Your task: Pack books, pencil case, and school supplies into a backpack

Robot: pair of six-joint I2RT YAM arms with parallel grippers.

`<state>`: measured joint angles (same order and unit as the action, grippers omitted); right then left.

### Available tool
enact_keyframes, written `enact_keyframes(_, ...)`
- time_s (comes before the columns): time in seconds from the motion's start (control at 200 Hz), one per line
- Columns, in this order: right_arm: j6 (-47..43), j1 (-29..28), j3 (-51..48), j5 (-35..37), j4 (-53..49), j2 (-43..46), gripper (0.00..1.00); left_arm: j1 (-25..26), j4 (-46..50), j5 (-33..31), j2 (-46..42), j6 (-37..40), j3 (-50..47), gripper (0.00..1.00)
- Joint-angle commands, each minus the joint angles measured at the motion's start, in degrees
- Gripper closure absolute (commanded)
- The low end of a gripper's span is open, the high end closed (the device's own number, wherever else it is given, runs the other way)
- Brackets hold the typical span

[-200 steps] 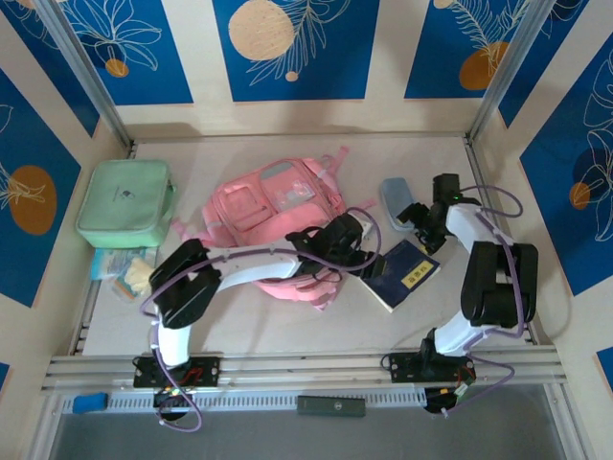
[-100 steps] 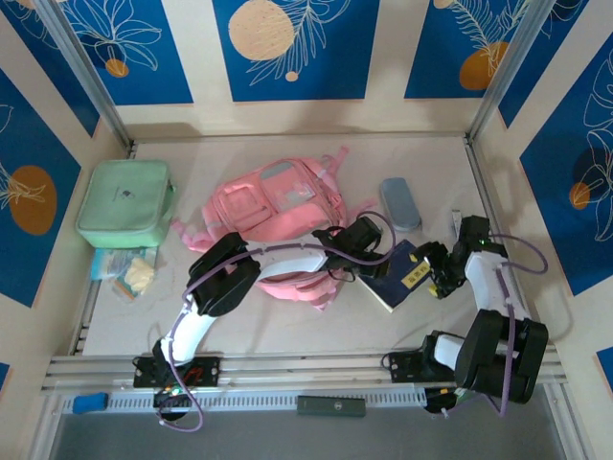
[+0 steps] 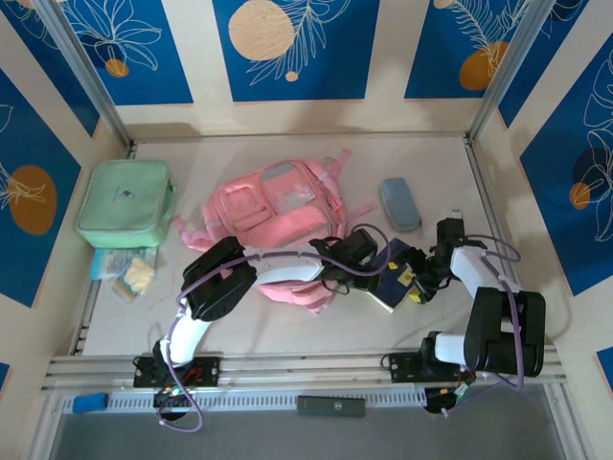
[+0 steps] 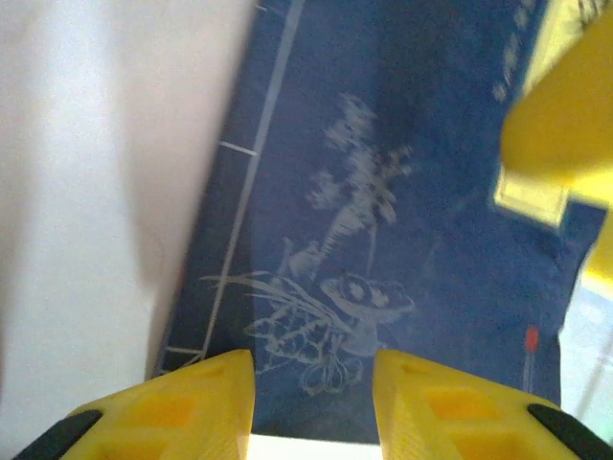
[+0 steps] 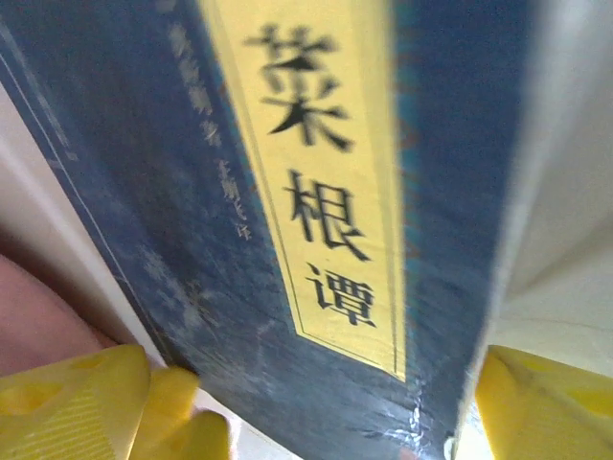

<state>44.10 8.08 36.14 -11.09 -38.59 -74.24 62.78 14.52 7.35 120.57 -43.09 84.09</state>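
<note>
Nothing looks packed yet. Left fingers [image 4: 192, 407] spread apart over the books [image 3: 391, 284]; right fingers [image 5: 91, 398] straddle them, grip unclear. Pencil case [image 3: 399, 204] waits beyond.

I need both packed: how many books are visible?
1 for certain: a navy book with a yellow label lies right of the pink backpack, between the left hand and the right hand. A second may be hidden beneath it.

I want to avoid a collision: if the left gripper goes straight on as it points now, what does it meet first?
Most likely the thin dark navy blue book, whose cover lies straight ahead of the left gripper; how far is unclear.
</note>
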Motion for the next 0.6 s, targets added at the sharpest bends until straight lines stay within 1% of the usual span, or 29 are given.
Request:
enact_keyframes(0.0,-2.31,0.21,3.04,0.13,-1.8,-0.12,0.13,0.89,2.52,-1.48,-2.7,-0.92,-0.88,0.62)
enact_keyframes(0.075,-3.21,0.49,3.43,1.99,-3.59,0.13,0.13,0.61,3.94,-2.25,-1.99,-0.27,1.04,0.61)
enact_keyframes(0.12,-3.15,0.92,3.3,2.76,-4.59,0.15,0.13,0.46,4.55,-4.03,-1.62,-0.24,1.87,0.6)
enact_keyframes(0.205,-3.31,1.49,2.2,2.19,-4.6,0.41,0.13,-0.52,3.29,-5.98,-1.57,-0.69,2.19,0.6)
enact_keyframes(0.34,-3.69,0.89,1.06,2.54,-4.41,0.35,0.12,-2.21,4.12,-9.39,-0.93,-1.3,3.84,0.54)
enact_keyframes(0.415,-3.75,0.19,0.14,1.09,-3.1,0.28,0.12,-2.74,4.57,-9.9,0.43,-1.21,5.14,0.54)
enact_keyframes(0.59,-3.06,-1.22,-0.29,0.17,-1.42,-1.72,0.12,-3.11,5.55,-8.59,4.58,-0.91,7.9,0.54)
